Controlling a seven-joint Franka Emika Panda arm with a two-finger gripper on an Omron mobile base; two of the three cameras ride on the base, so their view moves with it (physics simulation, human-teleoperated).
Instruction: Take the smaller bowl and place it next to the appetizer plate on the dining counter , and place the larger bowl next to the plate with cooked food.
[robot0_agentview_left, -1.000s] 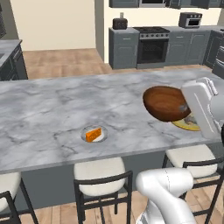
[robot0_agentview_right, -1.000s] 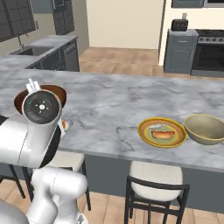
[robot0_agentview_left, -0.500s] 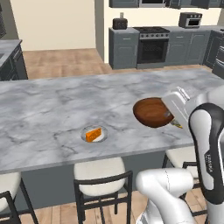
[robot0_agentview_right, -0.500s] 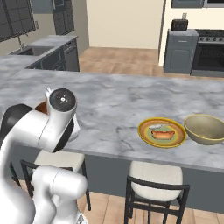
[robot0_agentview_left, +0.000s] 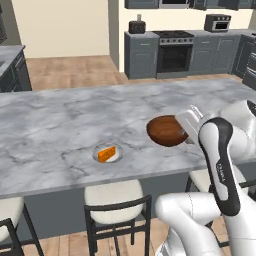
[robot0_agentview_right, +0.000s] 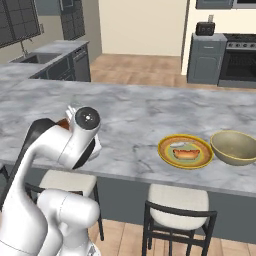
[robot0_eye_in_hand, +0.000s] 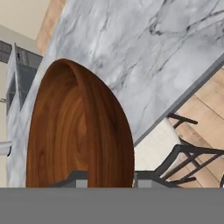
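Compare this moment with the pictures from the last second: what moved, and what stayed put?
The arm has carried the smaller bowl leftward over the dining counter, toward the appetizer plate; it hangs tilted, not set down. The gripper stays clamped on the rim, with nothing let go. The appetizer plate, the plate with cooked food and the larger bowl beside it lie as before.

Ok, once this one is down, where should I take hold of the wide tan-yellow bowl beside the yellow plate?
Probably by the rim. The wide tan-yellow bowl sits upright and open on the marbled dining counter, too broad to span. Come from above with one jaw inside and one outside, on the near or right edge, since the yellow plate of cooked food crowds its left side.
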